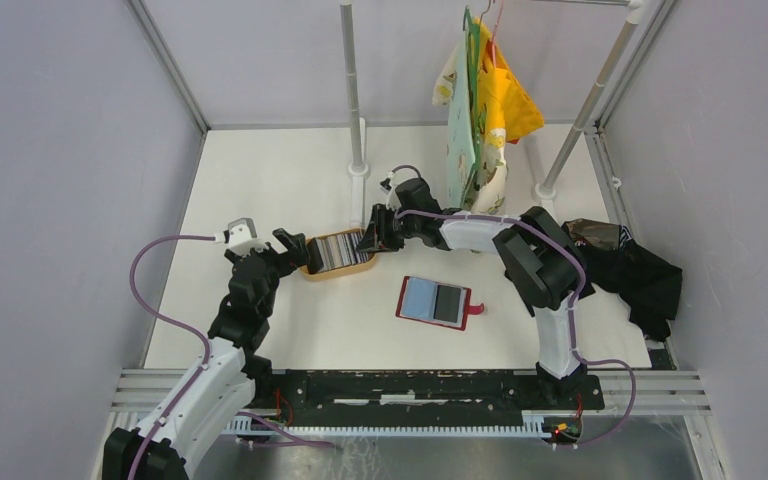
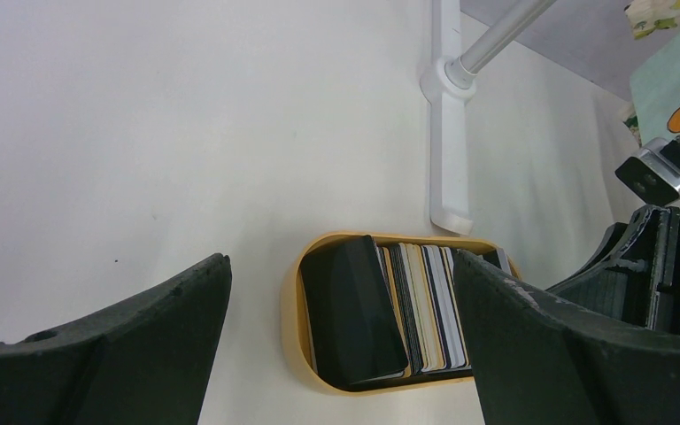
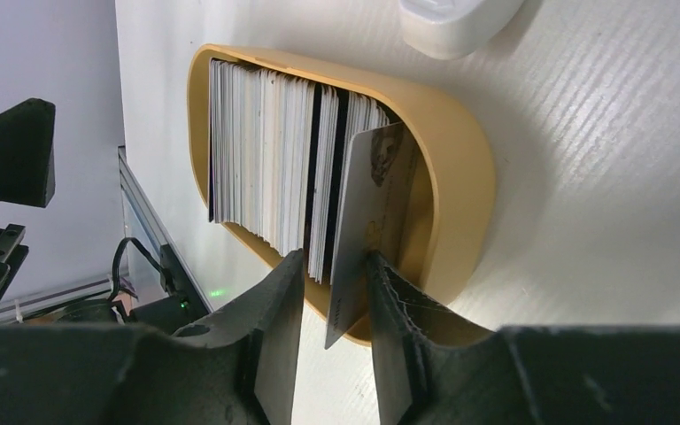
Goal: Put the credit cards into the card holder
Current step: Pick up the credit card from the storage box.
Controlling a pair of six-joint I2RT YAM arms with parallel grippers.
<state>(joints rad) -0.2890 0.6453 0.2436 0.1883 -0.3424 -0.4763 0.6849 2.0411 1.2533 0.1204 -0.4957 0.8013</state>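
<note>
— Straddling which card, the right gripper (image 3: 335, 266)?

— The silvery end card (image 3: 372, 195), on edge in the tan tray (image 3: 460, 177) beside the stack of cards (image 3: 266, 150). Its long axis points back at the pincer. The jaws flank it, narrowed, with a gap on one side, not yet clamped.

— And the arm?

— Stretched low to the tray's right end. The left gripper (image 2: 341, 261) hovers agape at the other end, empty. The card holder (image 1: 437, 301) lies open, well apart, nearer the right arm.
</note>
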